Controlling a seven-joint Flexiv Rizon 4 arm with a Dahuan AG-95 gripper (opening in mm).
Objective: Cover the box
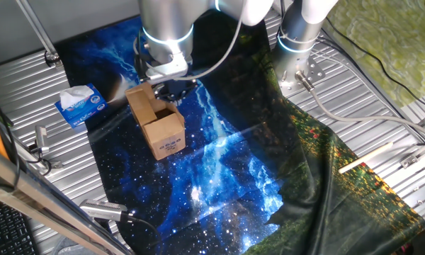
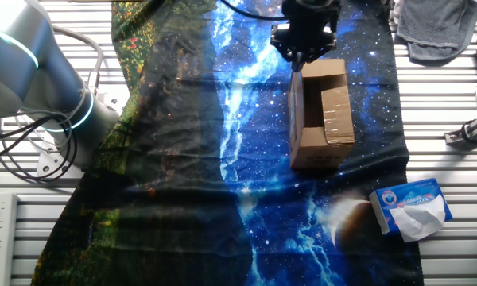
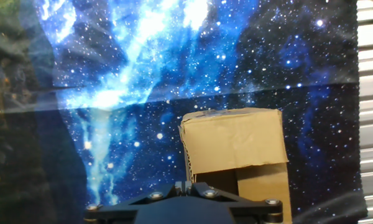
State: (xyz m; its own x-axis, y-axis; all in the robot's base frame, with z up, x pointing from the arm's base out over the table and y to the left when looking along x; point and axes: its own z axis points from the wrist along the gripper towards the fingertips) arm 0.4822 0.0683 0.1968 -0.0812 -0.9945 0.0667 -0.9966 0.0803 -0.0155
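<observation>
Black two-finger gripper (image 1: 171, 90) hangs above small brown cardboard box (image 1: 160, 124) to push flaps down; jaw opening unclear

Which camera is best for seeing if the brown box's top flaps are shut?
The other fixed view: it looks down on the box, showing the top partly open, one taped flap folded in. One fixed view shows a side flap standing up and the label. The hand view shows only two flaps from close.
</observation>
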